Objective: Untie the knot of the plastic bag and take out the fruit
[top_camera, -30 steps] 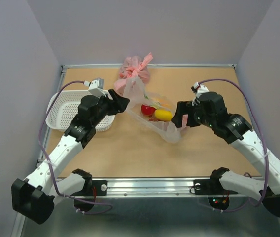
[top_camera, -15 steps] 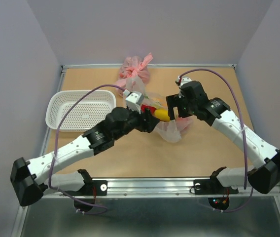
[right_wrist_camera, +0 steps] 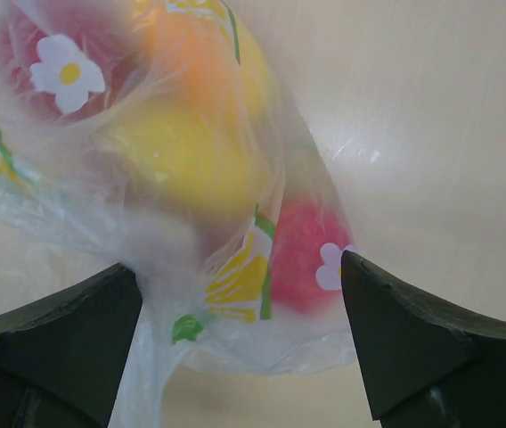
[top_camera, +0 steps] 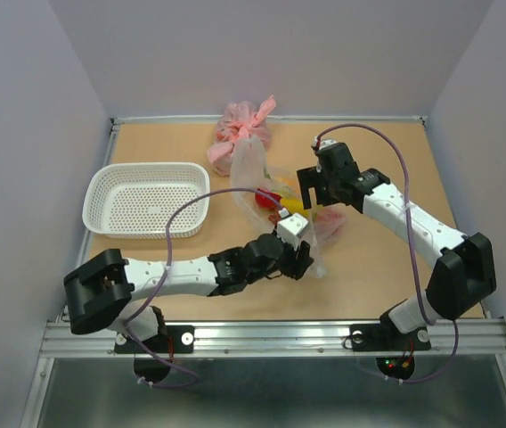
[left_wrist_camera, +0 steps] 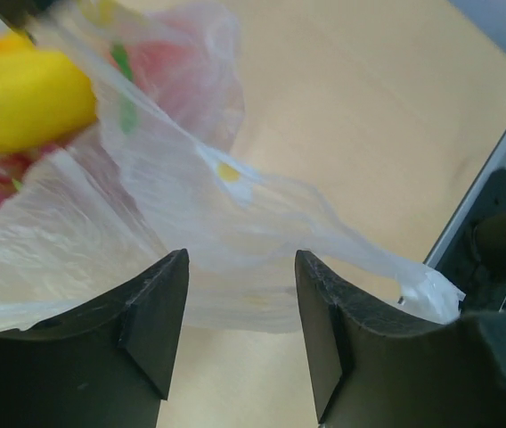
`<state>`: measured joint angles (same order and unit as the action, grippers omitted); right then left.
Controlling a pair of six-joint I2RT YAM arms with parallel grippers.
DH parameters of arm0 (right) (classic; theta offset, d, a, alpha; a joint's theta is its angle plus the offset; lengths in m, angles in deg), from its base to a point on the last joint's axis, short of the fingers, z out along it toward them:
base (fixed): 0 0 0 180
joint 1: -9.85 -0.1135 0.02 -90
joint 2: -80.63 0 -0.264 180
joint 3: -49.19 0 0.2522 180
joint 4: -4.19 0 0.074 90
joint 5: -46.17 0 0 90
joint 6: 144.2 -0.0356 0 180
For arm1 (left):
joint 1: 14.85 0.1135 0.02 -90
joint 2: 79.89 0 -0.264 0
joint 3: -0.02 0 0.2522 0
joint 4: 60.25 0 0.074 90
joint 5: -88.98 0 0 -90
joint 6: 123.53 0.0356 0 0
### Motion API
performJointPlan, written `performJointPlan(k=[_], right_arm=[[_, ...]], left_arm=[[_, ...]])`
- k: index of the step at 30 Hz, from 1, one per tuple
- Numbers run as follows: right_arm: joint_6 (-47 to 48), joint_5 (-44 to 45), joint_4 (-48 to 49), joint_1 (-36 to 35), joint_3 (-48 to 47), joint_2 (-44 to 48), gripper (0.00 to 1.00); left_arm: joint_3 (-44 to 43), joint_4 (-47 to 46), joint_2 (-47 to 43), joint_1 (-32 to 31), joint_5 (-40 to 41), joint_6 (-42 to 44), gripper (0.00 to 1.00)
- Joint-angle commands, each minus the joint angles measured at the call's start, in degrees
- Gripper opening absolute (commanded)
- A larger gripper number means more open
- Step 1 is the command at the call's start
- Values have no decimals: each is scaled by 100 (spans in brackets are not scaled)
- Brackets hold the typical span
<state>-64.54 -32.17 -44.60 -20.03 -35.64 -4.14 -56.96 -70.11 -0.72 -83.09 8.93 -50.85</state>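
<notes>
The plastic bag [top_camera: 275, 203] lies mid-table, toward the far edge, with the fruit [right_wrist_camera: 177, 156] inside. It is thin, soft and slippery, so I judge I should pinch the loose film, not the fruit. My left gripper [left_wrist_camera: 240, 312] stands apart around that film, not yet pinching. My right gripper [right_wrist_camera: 240, 267] hangs wide open above. A second ago my left arm lay over the white basket [top_camera: 146, 198]; now it reaches the bag's near end.

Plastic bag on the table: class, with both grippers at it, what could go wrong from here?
1. The left gripper, jaws open, frames thin loose film of the plastic bag; closing there may tear it rather than open it.
2. The open right gripper straddles the fruit; it may pinch fruit instead of film.
</notes>
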Motion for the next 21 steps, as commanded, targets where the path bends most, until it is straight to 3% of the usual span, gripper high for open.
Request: performJointPlan(k=[1, 7, 13, 18, 21], right_arm=[[16, 178, 505, 202, 58, -337, 91], [-213, 468, 523, 930, -433, -751, 83], [-530, 496, 523, 1521, -662, -910, 82], [-161, -707, 523, 1521, -611, -524, 85], [-152, -1139, 523, 1512, -330, -14, 89]], left_arm=[[410, -678, 465, -372, 59, -314, 57], [850, -1224, 1011, -637, -178, -842, 50], [1193, -1549, 1127, -663, -293, -1212, 43], [1351, -1541, 838, -664, -257, -1283, 43], [1299, -1164, 241, -690, -118, -1291, 50]])
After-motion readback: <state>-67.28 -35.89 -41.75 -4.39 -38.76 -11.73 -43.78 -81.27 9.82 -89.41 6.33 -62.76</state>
